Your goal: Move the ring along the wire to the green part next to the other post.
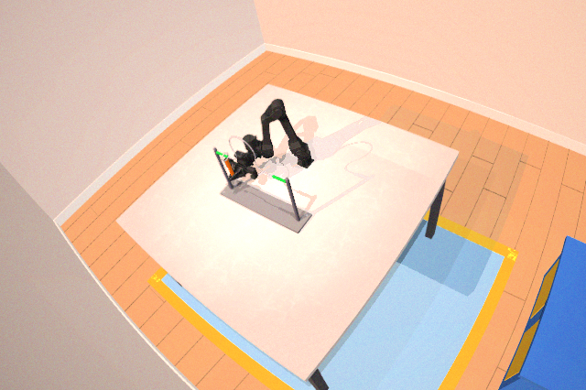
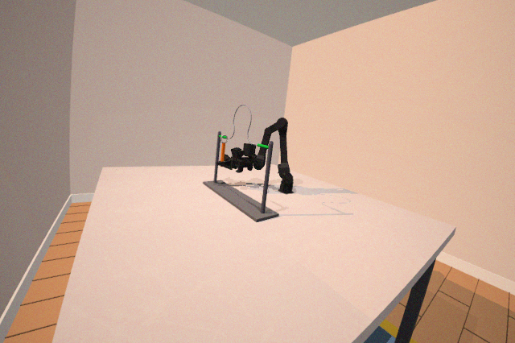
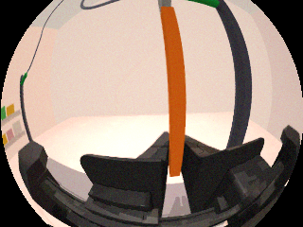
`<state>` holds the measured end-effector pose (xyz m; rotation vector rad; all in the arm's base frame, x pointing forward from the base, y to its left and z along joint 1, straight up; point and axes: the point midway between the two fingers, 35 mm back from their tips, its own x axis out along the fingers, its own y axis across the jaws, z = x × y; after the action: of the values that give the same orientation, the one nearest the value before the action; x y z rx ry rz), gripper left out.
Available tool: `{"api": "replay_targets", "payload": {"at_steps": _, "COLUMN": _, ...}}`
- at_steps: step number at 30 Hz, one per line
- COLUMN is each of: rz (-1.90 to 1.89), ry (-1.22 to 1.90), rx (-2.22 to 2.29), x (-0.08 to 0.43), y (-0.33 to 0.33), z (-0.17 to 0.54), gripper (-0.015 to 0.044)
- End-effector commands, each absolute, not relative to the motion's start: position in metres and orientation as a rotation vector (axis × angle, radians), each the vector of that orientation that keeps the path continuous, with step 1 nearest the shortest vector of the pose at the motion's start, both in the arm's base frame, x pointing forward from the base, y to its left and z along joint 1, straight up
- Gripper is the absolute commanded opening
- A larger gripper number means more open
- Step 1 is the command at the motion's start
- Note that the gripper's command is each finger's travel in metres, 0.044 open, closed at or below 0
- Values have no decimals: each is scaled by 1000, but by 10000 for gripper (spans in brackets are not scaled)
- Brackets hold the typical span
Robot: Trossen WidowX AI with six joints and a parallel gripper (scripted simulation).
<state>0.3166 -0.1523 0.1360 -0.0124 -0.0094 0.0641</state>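
Note:
The orange handle [image 1: 228,166] [image 2: 222,151] [image 3: 174,95] hangs straight down from its small ring [image 2: 224,143], which sits on the green part of the wire [image 1: 221,154] next to the left post [image 1: 223,168] [image 2: 216,156] [image 3: 238,70]. My gripper [image 1: 238,171] [image 2: 228,162] [image 3: 170,135] is shut on the handle's lower end. The thin grey wire [image 2: 242,116] [image 3: 63,13] loops up and runs to the other green part [image 1: 278,179] [image 2: 262,146] by the right post [image 1: 293,200] [image 2: 266,176].
Both posts stand on a grey base plate [image 1: 265,208] [image 2: 236,200] on the white table [image 1: 284,272] [image 2: 208,264]. The arm's base [image 1: 305,158] [image 2: 286,185] stands behind the plate. A blue cabinet [image 1: 553,319] stands on the floor at the right.

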Motion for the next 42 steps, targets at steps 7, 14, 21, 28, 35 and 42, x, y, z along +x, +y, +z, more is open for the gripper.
{"api": "replay_targets", "payload": {"at_steps": 7, "rz": 54, "ry": -15, "rx": -15, "x": 317, "y": -154, "z": 145, "gripper": -150}}
{"api": "replay_targets", "payload": {"at_steps": 14, "rz": 54, "ry": -15, "rx": -15, "x": 317, "y": -154, "z": 145, "gripper": -150}}
{"api": "replay_targets", "payload": {"at_steps": 21, "rz": 54, "ry": -15, "rx": -15, "x": 317, "y": -154, "z": 145, "gripper": -150}}
{"api": "replay_targets", "payload": {"at_steps": 28, "rz": 54, "ry": -15, "rx": -14, "x": 317, "y": -152, "z": 145, "gripper": -150}}
{"api": "replay_targets", "payload": {"at_steps": 35, "rz": 53, "ry": -15, "rx": -14, "x": 317, "y": -145, "z": 145, "gripper": -150}}
{"api": "replay_targets", "payload": {"at_steps": 42, "rz": 53, "ry": -15, "rx": -12, "x": 316, "y": -138, "z": 145, "gripper": -150}}
